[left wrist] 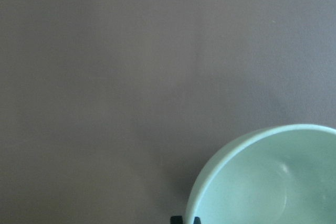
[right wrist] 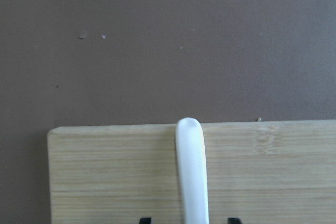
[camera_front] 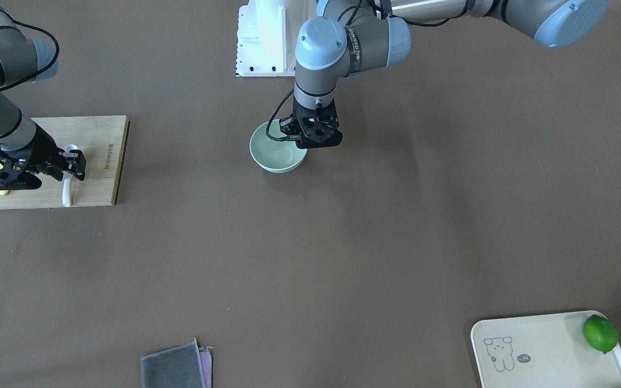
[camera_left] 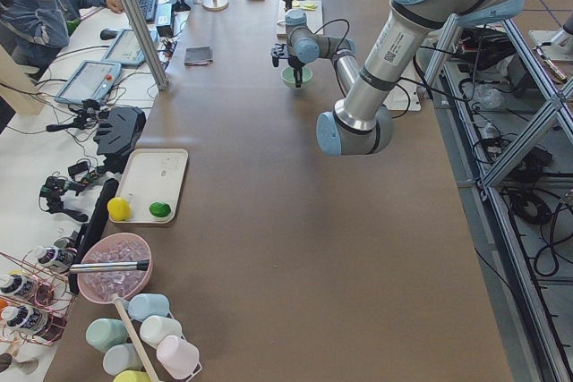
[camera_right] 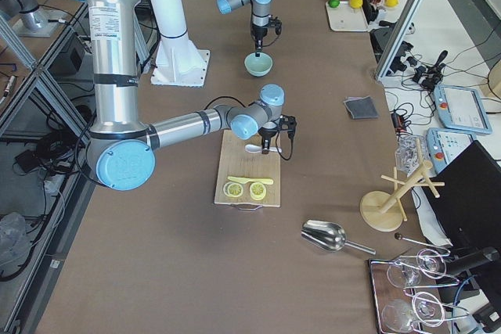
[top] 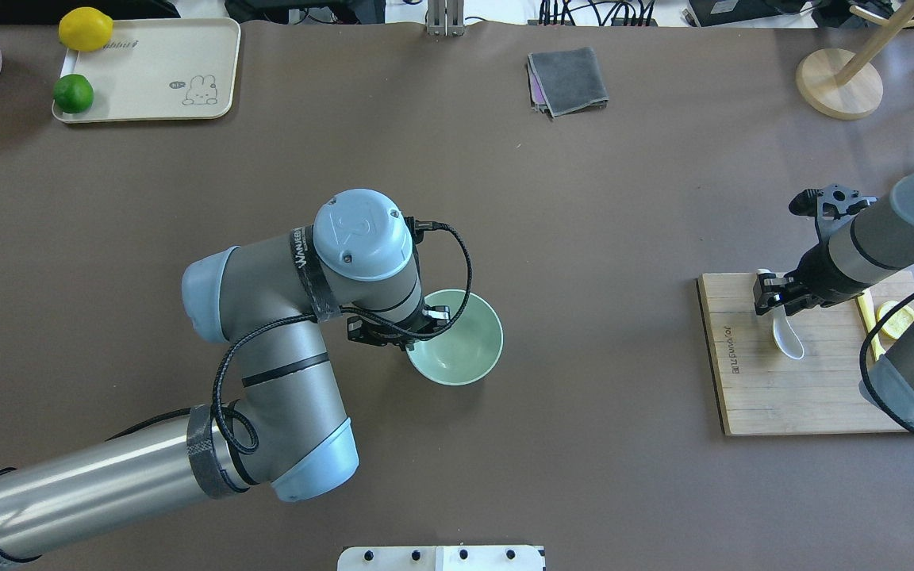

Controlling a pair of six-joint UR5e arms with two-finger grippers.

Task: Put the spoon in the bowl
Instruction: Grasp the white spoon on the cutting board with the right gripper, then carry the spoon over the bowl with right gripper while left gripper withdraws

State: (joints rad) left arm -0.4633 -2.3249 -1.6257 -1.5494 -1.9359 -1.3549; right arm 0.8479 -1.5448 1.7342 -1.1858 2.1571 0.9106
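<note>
Spoon (right wrist: pixel 191 171) btwn jaws of R tool (right wrist: pixel 189 220)

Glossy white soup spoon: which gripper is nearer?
Right. The right gripper straddles the white spoon on the wooden board; the left gripper is far off at the pale mint-green bowl.

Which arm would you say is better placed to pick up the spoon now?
Right. The right tool is open and straddles the handle of the spoon on the cutting board. The left tool is far off at the rim of the bowl, apparently closed on it.
</note>
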